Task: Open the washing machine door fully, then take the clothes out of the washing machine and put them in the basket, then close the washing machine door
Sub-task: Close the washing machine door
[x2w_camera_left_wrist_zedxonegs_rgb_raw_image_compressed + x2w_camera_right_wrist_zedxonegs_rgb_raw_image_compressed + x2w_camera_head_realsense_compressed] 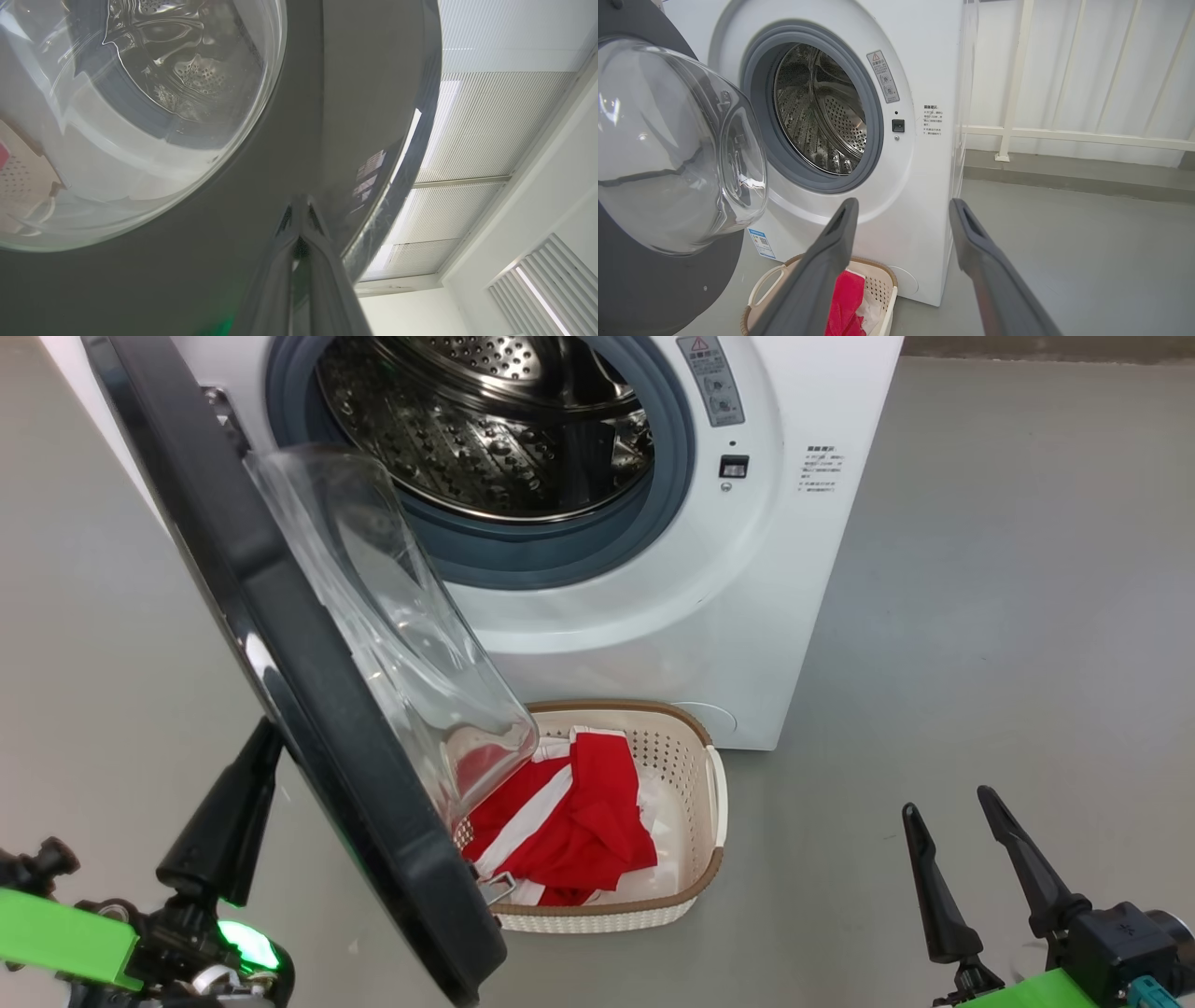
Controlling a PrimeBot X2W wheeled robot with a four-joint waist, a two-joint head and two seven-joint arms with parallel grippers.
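Observation:
The washing machine [709,569] stands at the top of the head view, and no clothes show in its steel drum [485,429]. The washing machine door [308,709] swings out toward me, its glass bowl [392,644] facing the machine. The red and white clothes [569,821] lie in the basket [705,803] on the floor under the opening. My left gripper [252,756] is shut, holding nothing, its tips close against the door's outer black face [261,186]. At the lower right my right gripper [945,803] is open and holds nothing. The right wrist view has the basket [882,289] below the fingers [831,252].
Grey floor [1008,616] stretches to the right of the machine. In the right wrist view a white railing [1064,135] and a pale curtain run behind the machine. The open door partly overhangs the basket's left side.

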